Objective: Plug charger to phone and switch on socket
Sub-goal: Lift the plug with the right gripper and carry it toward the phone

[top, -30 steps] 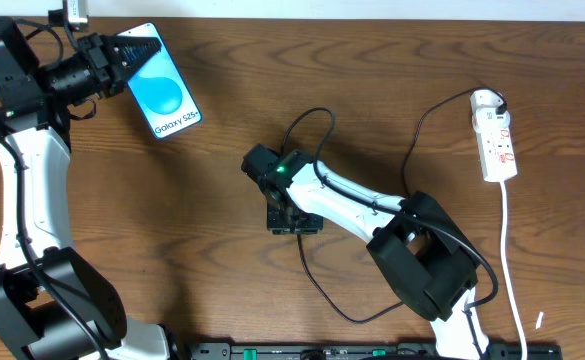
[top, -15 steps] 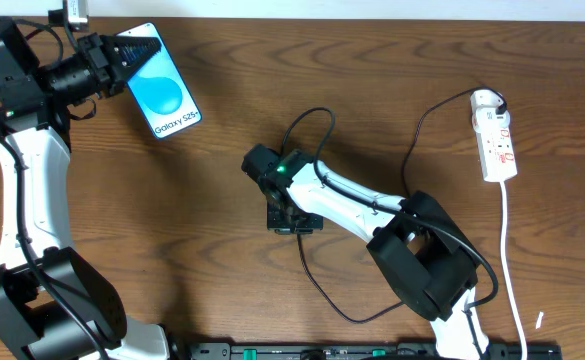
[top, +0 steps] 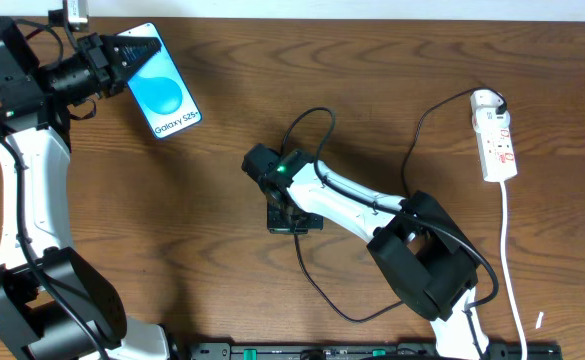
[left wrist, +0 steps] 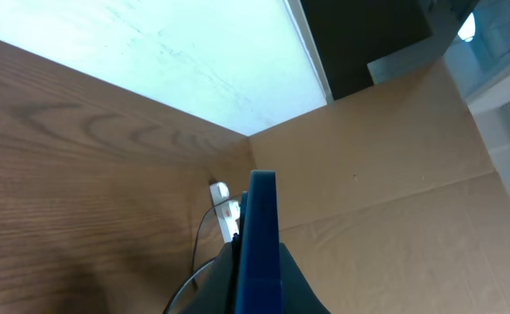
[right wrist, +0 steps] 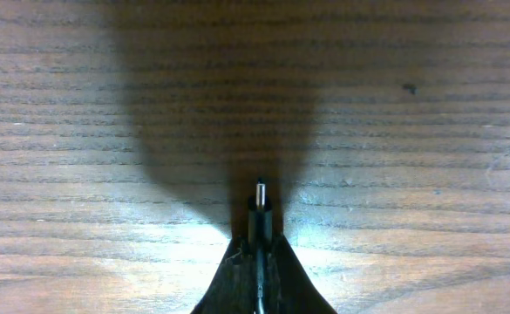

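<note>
Two grips are seen: the phone (top: pixel 163 94) is clamped by the left tool (top: pixel 130 52), the charger (right wrist: pixel 259 199) by the right tool (right wrist: pixel 259 253).

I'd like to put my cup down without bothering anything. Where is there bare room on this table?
Bare wood lies between the phone and the cable loop, and lower left, between the left arm and the right gripper. The right side is crowded: cable, right arm, power strip and its white cord.

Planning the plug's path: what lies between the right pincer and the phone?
Only bare table, seen overhead, between the right pincer, shut on the charger, and the phone.
</note>
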Tool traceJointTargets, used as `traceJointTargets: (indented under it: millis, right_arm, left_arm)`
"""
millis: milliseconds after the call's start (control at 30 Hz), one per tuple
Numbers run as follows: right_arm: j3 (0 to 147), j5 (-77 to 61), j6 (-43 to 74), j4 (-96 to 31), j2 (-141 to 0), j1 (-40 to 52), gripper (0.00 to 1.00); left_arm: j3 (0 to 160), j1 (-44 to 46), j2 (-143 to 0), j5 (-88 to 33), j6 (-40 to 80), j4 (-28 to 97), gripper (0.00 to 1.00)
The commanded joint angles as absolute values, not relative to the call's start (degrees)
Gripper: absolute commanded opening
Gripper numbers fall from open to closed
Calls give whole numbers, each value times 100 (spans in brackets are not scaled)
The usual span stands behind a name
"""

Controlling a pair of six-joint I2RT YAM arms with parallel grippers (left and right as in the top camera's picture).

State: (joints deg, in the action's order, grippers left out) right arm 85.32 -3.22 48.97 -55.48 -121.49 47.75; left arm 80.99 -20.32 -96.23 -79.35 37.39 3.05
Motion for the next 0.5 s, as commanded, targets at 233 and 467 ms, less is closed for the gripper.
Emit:
traceJointTargets:
  millis: [233,467]
  right_arm:
    - [8401,-1133,4150,-5216,-12501,4609,1]
    - [8401,-3522,2558,-4569,-12501,4436,1]
  left_arm:
    - [8084,-2051,-9526,-8036,3664,292,7]
    - [8084,-2051,-9526,-8036,3664,292,7]
